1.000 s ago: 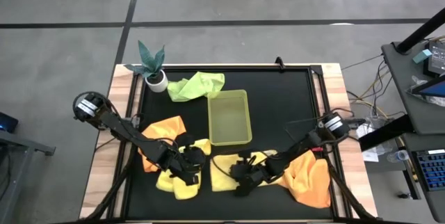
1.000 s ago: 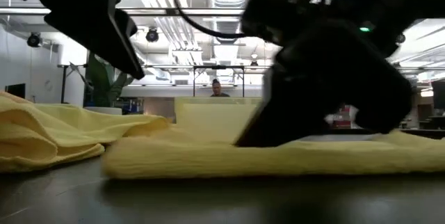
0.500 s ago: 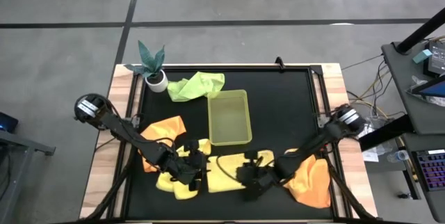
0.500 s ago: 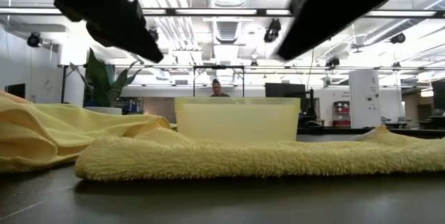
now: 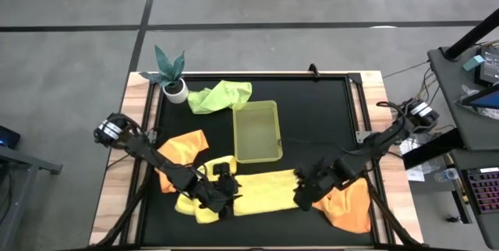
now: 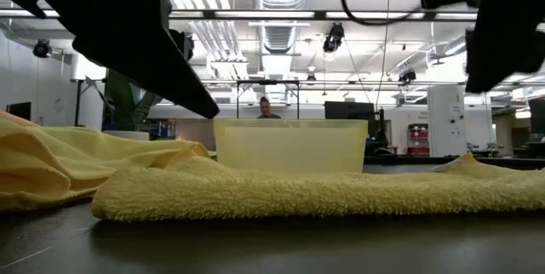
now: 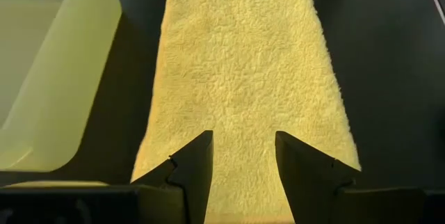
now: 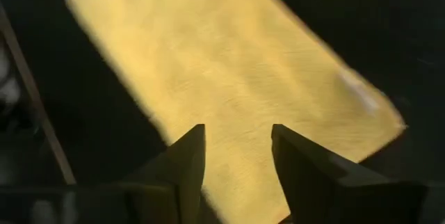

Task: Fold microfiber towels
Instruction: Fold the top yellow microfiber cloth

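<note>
High view is showing a pale yellow towel (image 5: 261, 189) lying folded into a long flat strip on the black surface (image 5: 320, 118), just in front of the yellow-green tray (image 5: 256, 131). Left gripper (image 5: 224, 192) is staying at the strip's left end, jaws parted, gripping nothing. Right gripper (image 5: 306, 195), earlier pressing mid-towel, is now hovering over the right end with jaws parted and empty.

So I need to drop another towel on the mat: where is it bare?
Bare mat lies right of the tray, up to the far edge. The near edge is crowded: yellow towel, both orange towels, left gripper and right gripper.
</note>
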Action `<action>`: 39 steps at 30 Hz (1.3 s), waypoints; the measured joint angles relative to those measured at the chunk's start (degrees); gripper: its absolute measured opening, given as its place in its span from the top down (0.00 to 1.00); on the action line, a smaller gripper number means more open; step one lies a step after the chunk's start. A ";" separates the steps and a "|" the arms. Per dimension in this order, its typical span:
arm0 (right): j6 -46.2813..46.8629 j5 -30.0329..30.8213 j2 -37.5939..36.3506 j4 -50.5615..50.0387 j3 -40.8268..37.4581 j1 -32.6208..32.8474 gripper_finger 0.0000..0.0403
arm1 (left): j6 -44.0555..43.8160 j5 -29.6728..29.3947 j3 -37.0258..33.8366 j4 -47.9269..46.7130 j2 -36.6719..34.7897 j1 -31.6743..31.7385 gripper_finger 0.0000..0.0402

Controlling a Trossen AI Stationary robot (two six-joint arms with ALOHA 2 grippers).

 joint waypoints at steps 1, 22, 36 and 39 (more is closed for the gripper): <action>1.92 1.11 -0.50 0.87 -1.57 0.00 0.59 | 0.02 -0.24 0.12 -0.05 0.33 0.03 0.65; 10.46 -0.84 2.33 6.09 -12.52 -0.02 0.54 | -1.65 -1.23 -0.65 4.31 2.42 1.03 0.65; 4.36 -1.03 5.56 20.20 -13.15 -0.02 0.80 | -1.64 -1.29 -0.67 4.13 2.42 0.98 0.65; 3.87 -1.02 4.02 19.94 -13.15 -0.02 0.95 | -1.64 -1.25 -0.55 2.50 2.32 0.46 0.65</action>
